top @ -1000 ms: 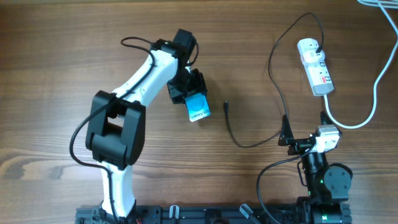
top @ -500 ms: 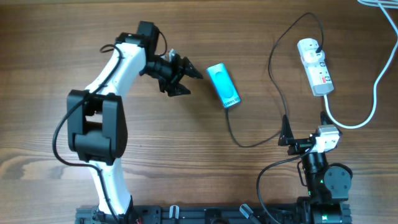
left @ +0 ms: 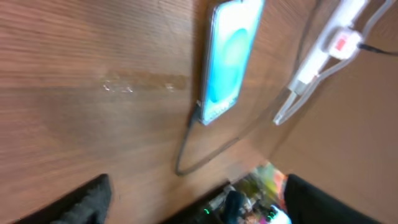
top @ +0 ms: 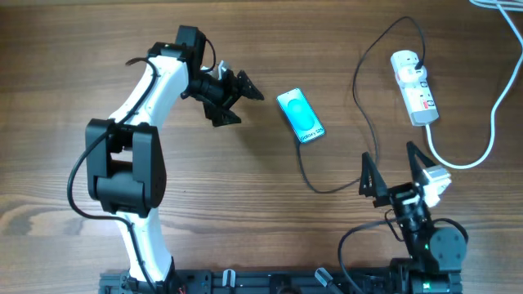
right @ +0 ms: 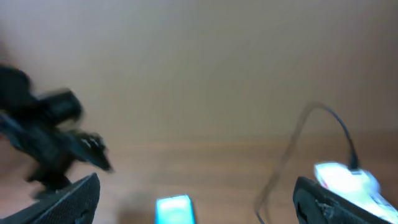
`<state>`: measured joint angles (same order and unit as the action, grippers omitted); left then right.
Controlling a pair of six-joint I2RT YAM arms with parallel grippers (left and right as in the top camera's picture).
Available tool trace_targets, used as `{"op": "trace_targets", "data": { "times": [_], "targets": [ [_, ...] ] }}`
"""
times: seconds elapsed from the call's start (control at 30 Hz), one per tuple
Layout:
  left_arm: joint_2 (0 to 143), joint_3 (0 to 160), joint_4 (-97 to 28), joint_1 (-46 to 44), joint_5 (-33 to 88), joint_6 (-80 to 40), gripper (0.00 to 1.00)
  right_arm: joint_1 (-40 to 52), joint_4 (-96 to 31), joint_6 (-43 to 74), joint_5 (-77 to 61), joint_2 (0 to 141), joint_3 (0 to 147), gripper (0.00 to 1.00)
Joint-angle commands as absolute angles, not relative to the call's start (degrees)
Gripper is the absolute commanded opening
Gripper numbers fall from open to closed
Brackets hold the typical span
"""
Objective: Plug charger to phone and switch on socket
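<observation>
**Phone lies free on the bench with the charger tip at its end; both grippers wide open and empty**

The phone [top: 301, 117] lies flat on the wooden bench [top: 65, 49], near the middle, screen up and glowing cyan. It is slightly tilted, with the white strip of text at the end nearer the robot.

The charger cable [top: 355, 82] reaches that same end. In the left wrist view its small black tip meets the phone's edge, but whether it is fully seated cannot be told. From the phone the cable runs toward the robot, bends right past the right arm, then loops up and over to the far end of the socket [top: 413, 87].

The socket is a white power strip lying at the right side of the bench, well apart from the phone. A red switch [left: 340, 43] shows on its face, though its position cannot be read. A thick white cord [top: 493, 122] leaves the near end of the socket and curves off to the right.

The left gripper [top: 250, 109] hangs to the left of the phone, apart from it. Its fingers are spread wide and hold nothing.

The right gripper [top: 392, 171] is held well above the bench at the right, on the robot's side of the phone and the socket and touching neither. Its fingers are splayed fully and it too is empty. The right wrist view is heavily blurred.
</observation>
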<state>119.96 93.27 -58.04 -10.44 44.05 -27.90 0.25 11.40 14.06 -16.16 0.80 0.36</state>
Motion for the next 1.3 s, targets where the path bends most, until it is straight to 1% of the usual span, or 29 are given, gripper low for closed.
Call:
{"op": "trace_targets", "data": {
  "times": [0.0, 0.07, 0.13, 0.2, 0.37, 0.43, 0.6, 0.7, 0.9, 1.27],
  "targets": [
    [115.07, 94.89, -58.17, -14.44, 30.06, -29.47, 0.97, 0.47, 13.76, 18.04, -17.39, 0.82, 0.4, 1.0],
    [113.27, 95.94, -58.17, -17.02, 21.96, -31.86, 0.98, 0.47, 12.38, 18.17, -17.08, 1.58, 0.67, 1.0],
    [112.18, 97.17, -58.06, -19.46, 16.32, -32.88, 1.0, 0.47, 10.41, 18.17, -17.89, 3.44, 1.28, 1.0],
    [111.83, 98.85, -57.87, -22.06, 11.4, -34.74, 0.99, 0.47, 9.82, 18.13, -15.73, 6.39, 1.5, 1.0],
    [111.83, 100.97, -54.52, -26.61, 4.34, -40.51, 0.99, 0.47, 9.39, 18.11, 2.02, 12.03, 1.5, 1.0],
    [111.96, 100.95, -51.99, -28.21, 0.36, -42.83, 0.99, 0.47, 7.7, 18.11, 5.26, 14.0, 1.5, 1.0],
    [113.75, 100.95, -45.41, -32.77, -7.4, -44.18, 0.99, 0.47, 0.32, 18.17, 4.95, 18.79, 1.48, 1.0],
    [114.98, 100.95, -40.71, -35.4, -11.68, -44.21, 1.0, 0.47, -1.58, 18.17, 4.97, 21.85, 1.5, 1.0],
    [118.54, 100.95, -36.34, -37.56, -13.63, -48.42, 0.99, 0.47, -1.56, 20.08, 5.56, 25.45, 1.5, 1.0],
    [126.15, 100.95, -33.78, -38.87, -13.63, -48.47, 0.99, 0.47, -1.58, 20.08, 5.56, 29.19, 1.5, 1.0]
  ]
}}
